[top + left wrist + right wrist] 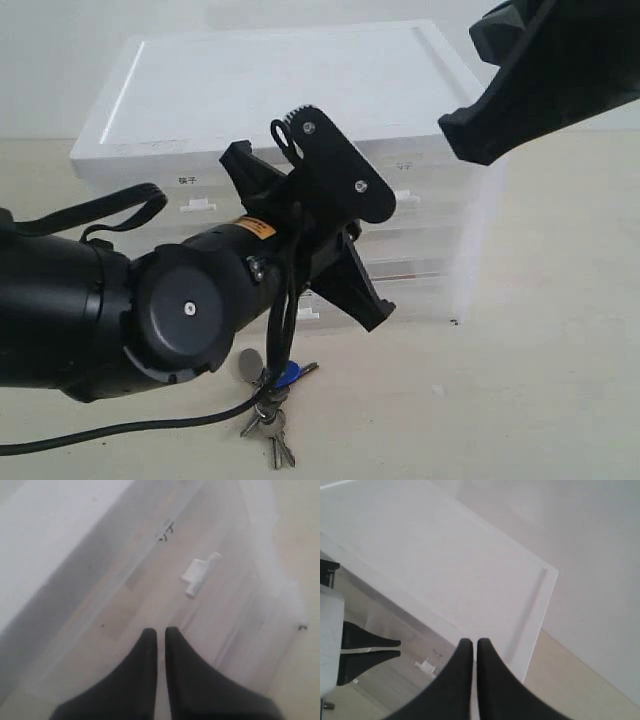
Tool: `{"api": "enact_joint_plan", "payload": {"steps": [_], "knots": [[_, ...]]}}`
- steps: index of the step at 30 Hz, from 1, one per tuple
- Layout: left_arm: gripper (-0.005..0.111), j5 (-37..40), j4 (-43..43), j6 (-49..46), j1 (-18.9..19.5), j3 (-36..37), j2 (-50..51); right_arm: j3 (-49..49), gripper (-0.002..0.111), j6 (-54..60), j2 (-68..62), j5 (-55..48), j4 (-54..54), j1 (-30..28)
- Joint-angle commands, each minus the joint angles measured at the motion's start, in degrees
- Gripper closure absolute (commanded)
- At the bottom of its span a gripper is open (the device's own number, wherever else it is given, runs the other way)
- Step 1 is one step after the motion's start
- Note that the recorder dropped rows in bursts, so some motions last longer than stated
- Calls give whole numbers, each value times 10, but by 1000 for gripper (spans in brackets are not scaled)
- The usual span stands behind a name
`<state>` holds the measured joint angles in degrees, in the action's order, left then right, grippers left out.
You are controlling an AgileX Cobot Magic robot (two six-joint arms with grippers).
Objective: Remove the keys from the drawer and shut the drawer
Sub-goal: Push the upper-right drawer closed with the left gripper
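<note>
- The keys (270,405) are lying on the bench (520,380), on its near side in front of the cabinet (270,80), under the left arm. They are already out of the drawer (150,590).
- The left pincer (161,635) is being held almost closed, with only a slit between the fingers, and nothing is being gripped. It is being aimed at the drawer front, left of the handle (200,575). Whether the tips are touching the front cannot be told.
- The right pincer (471,642) is being held closed and empty over the cabinet top, on the right.
- Whether the drawer is fully shut cannot be told, so the closing push is being judged as unfinished.
- Because the push is being applied off the drawer's middle, the drawer may be skewed and jammed in its runners.
- The front is smooth plastic, so the narrow tips may be deflected sideways, and the handle may be struck or caught.
- The cabinet looks light; if the drawer is being driven hard, the whole cabinet may be shoved to the far side instead.
- A cable (285,320) is hanging from the left arm just over the keys. When the arm is being drawn back, the ring may be snagged and the keys dragged across the bench.
</note>
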<state>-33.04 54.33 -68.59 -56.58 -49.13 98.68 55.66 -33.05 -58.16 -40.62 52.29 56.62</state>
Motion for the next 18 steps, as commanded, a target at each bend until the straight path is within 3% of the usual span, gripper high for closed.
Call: {"api": "enact_joint_plan", "payload": {"steps": [1,18], "knots": [[102,-58,3,29,0,1,0,-3,108,2,3,2,8,-1],[102,-12,4,35,-3,11,-11,-3,108,1,3,1,9,-1]]}}
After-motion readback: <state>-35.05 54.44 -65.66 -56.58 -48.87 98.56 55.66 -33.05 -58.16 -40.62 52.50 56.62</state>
